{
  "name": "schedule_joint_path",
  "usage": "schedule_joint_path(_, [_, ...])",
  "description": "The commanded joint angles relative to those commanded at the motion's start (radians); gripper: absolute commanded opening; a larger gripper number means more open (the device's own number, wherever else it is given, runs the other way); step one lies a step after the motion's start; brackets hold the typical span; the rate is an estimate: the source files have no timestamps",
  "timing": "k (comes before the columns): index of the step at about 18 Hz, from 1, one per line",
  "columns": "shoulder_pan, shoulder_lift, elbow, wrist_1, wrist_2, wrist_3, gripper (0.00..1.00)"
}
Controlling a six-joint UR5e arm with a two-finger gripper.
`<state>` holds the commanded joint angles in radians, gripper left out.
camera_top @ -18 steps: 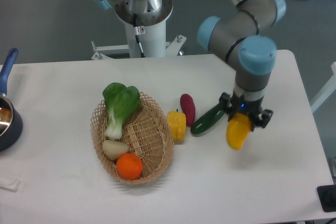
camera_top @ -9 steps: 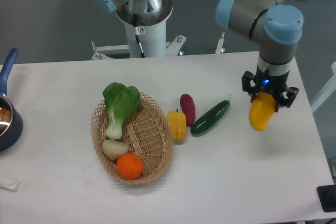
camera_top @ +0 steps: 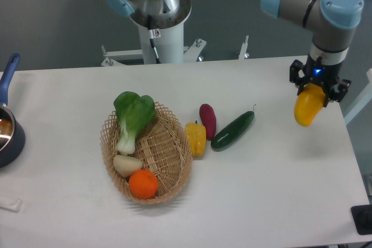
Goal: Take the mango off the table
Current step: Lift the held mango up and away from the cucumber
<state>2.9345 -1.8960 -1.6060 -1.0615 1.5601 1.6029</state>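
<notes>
Clamped around the upper end of the mango [camera_top: 307,106], the gripper [camera_top: 319,85] hangs over the right side of the table [camera_top: 279,201], its two fingers pressed against the fruit's sides. The mango points downward and slightly left, its lower tip free, and a gap appears to show between it and the white surface below, so it reads as lifted clear.

Judged from that, the pick-up looks essentially done: the fruit is grasped and off the table, and what remains, if anything, is only to hold it steady or raise it further.

Nearest the camera, a wicker basket [camera_top: 170,166] sits on the left-centre of the table, holding an orange [camera_top: 143,183], a pale onion-like bulb [camera_top: 127,165] and a bok choy [camera_top: 132,115]. Just beside the basket's right rim stands a yellow bell pepper [camera_top: 196,138], with a dark red sweet potato [camera_top: 207,120] behind it and a cucumber [camera_top: 232,130] lying diagonally to the right; all are well apart from the mango. At the far left edge a dark pot with a blue handle [camera_top: 9,75] is partly cut off. Farther back, the robot's base [camera_top: 158,27] rises behind the table.

No brand, label or writing is legible anywhere.
</notes>
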Motion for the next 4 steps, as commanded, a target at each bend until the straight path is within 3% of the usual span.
schedule_joint_path(4, [0.002,0.003,-0.012,0.0,-0.006,0.034,0.16])
